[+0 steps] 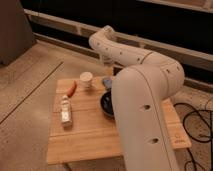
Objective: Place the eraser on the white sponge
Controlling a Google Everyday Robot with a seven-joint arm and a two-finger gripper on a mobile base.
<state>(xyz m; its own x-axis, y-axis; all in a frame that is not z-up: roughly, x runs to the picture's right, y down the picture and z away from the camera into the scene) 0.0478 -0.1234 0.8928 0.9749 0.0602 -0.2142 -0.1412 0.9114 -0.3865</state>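
A white, squat, round-looking object (86, 79), possibly the white sponge, stands at the back of the wooden table (90, 135). I cannot make out for certain whether the small dark eraser is in view. My gripper (106, 67) hangs down from the raised wrist (104, 39) over the table's back edge, just right of the white object. A small grey-blue shape (106, 81) lies right under the gripper; I cannot tell what it is.
A red-orange pepper-like item (72, 88) lies left of the white object. A small clear bottle (65, 110) lies on the table's left side. A black bowl (105, 105) sits mid-table, partly behind my large white arm (145, 110). Cables (197, 122) lie on the floor at right.
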